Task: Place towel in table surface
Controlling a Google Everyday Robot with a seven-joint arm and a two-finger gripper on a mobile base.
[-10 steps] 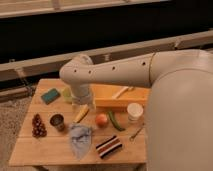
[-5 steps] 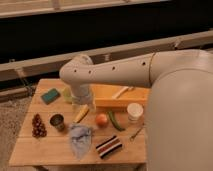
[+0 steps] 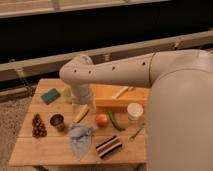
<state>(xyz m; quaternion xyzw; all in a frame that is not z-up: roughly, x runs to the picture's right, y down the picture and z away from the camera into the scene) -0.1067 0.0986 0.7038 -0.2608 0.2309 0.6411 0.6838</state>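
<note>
The towel (image 3: 80, 140) is a crumpled light-blue cloth lying on the wooden table (image 3: 45, 150) near its front edge. My gripper (image 3: 83, 106) hangs at the end of the white arm over the middle of the table. It is above the yellow banana (image 3: 81, 114) and behind the towel, apart from it. The arm's wrist hides most of the gripper.
A green sponge (image 3: 50, 95) lies at the back left, with dark grapes (image 3: 37, 125) and a metal cup (image 3: 57, 121) at the left. An orange fruit (image 3: 102, 119), a green vegetable (image 3: 115, 121), a white cup (image 3: 134, 111), a striped object (image 3: 109, 146) and a yellow box (image 3: 120, 97) are at the right.
</note>
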